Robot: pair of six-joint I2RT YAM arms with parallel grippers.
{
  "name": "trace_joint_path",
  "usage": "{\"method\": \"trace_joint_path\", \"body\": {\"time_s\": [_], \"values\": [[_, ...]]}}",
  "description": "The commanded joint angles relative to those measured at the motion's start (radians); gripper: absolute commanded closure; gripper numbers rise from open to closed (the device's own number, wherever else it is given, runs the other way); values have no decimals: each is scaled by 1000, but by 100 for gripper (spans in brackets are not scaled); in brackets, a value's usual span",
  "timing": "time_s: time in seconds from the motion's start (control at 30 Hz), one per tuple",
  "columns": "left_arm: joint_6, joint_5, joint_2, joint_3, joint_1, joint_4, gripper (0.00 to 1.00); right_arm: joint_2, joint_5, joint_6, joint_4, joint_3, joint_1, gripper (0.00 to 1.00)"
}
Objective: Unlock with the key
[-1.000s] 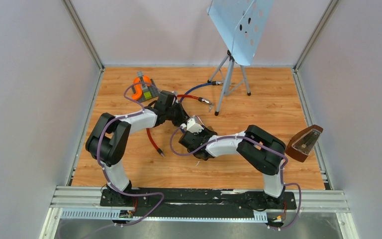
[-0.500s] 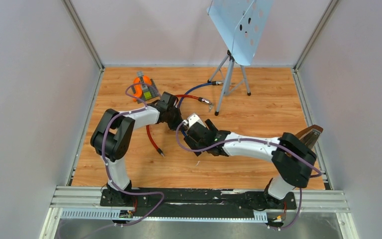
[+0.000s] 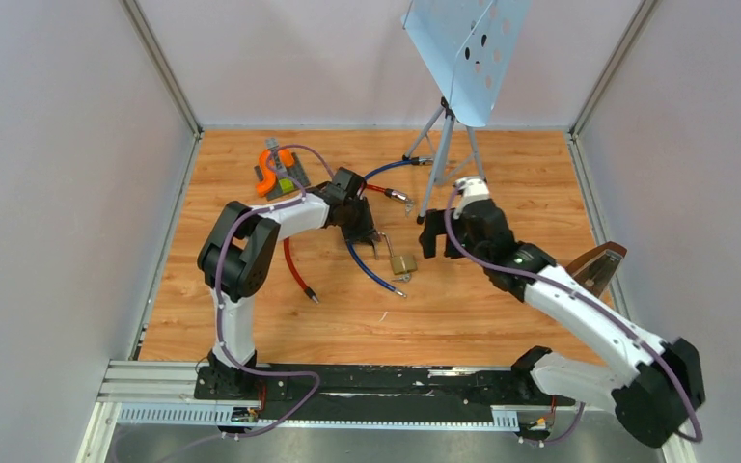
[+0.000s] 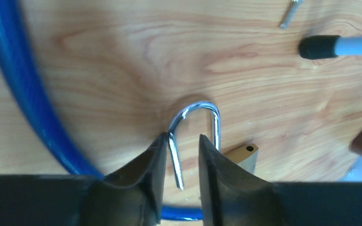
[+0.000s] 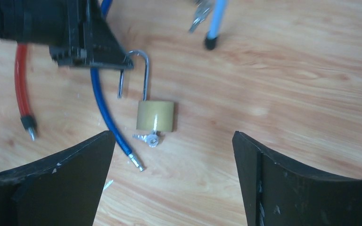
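Observation:
A brass padlock lies on the wooden floor with its steel shackle swung open; one leg is out of the body. The key sticks in the bottom of the lock. From above, the padlock sits between the two arms. My left gripper is open around the shackle's free leg, which lies against the left finger, with a gap to the right finger. My right gripper stands wide open above and to the right of the lock, holding nothing.
A blue cable curves just left of the padlock and a red cable lies further left. A music stand has a leg foot behind the lock. An orange-and-grey object sits back left, a brown metronome at the right.
My right gripper has opened, let go of the lock and pulled back to the right. My left gripper loosened on the shackle. The padlock now lies uncovered with its shackle open.

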State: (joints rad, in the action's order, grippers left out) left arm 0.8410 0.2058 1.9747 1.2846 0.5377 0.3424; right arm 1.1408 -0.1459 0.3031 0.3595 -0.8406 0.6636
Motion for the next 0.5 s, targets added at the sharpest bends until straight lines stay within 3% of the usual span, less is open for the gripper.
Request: {"method": "trace_joint_path", "body": {"time_s": [0.0, 0.03, 0.1, 0.27, 0.47], "values": [[-25, -32, -13, 56, 20, -10, 47, -205, -78, 74, -38, 44, -65, 2], [-33, -41, -28, 46, 19, -19, 26, -243, -121, 72, -40, 56, -68, 1], [-52, -103, -88, 26, 20, -21, 4, -322, -213, 59, -41, 74, -68, 0], [-112, -293, -354, -31, 18, 24, 0, -485, -412, 16, -47, 101, -69, 0], [-297, -613, -738, -72, 16, 114, 0, -678, -547, -14, -44, 119, -68, 0]]}}
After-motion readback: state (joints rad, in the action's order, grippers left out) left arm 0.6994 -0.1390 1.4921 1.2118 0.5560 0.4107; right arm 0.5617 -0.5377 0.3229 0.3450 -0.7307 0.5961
